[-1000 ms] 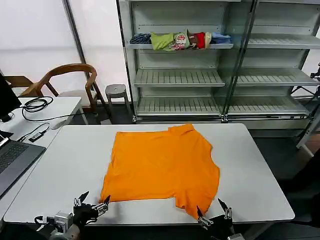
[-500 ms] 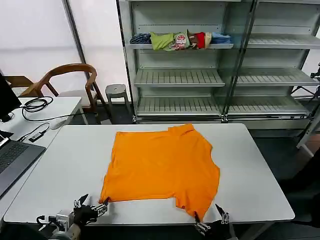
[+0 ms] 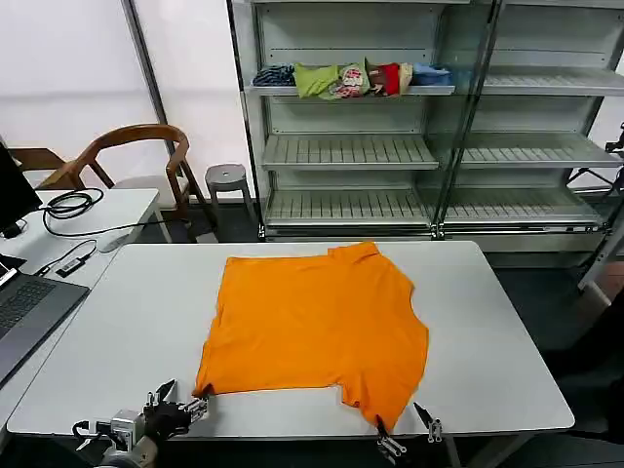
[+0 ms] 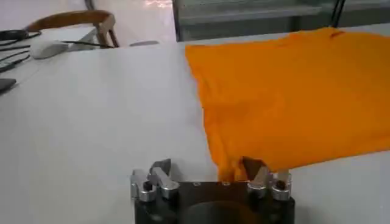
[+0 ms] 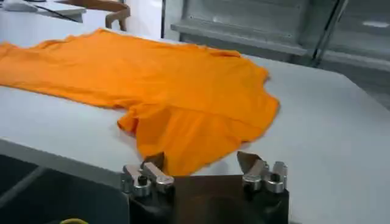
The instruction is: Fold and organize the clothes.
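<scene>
Starting the fold: orange T-shirt [image 3: 317,327] lies flat mid-desk [image 3: 507,322], unfolded. My left pincer [image 3: 178,402], fingers apart, sits at 7 o'clock by the hem corner; my right pincer [image 3: 406,429], fingers apart, at 5 o'clock near the sleeve. Next, I judge: close on both near edges.

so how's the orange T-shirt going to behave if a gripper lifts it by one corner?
Probably floppy: the T-shirt lies flat with soft wrinkles, so a lifted corner would likely drape and drag the rest. It looks thin, so likely light. On the smooth white table it may slide rather than stay put.
</scene>
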